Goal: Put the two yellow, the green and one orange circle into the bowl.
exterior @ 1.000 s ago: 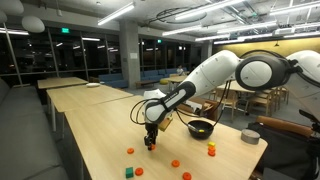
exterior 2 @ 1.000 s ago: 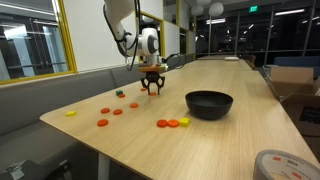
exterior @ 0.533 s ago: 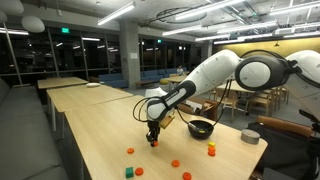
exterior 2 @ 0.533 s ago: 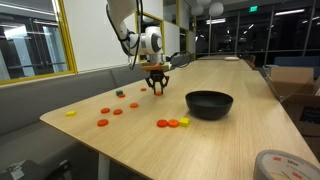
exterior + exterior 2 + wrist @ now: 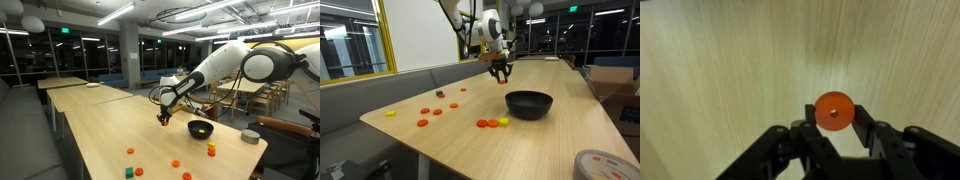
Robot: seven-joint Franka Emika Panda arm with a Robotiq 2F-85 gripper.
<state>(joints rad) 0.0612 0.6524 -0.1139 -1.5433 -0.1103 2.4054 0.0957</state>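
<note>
As I look down the wrist view, the orange circle (image 5: 834, 111) sits squarely between the fingers (image 5: 868, 128). They are pinched onto its edges, so the gripper (image 5: 835, 124) is clamped on it, clear of the table (image 5: 720, 60). In an exterior view, a yellow square (image 5: 504, 121) lies just in front of the black bowl (image 5: 529, 108). The gripper (image 5: 500, 72) hangs in the air near the bowl's rim, not over it. Farther off lies a green piece (image 5: 439, 93).

place: office common area | cues: long wooden tables (image 5: 100, 130), bench seating (image 5: 415, 80), strip lights (image 5: 115, 13)
</note>
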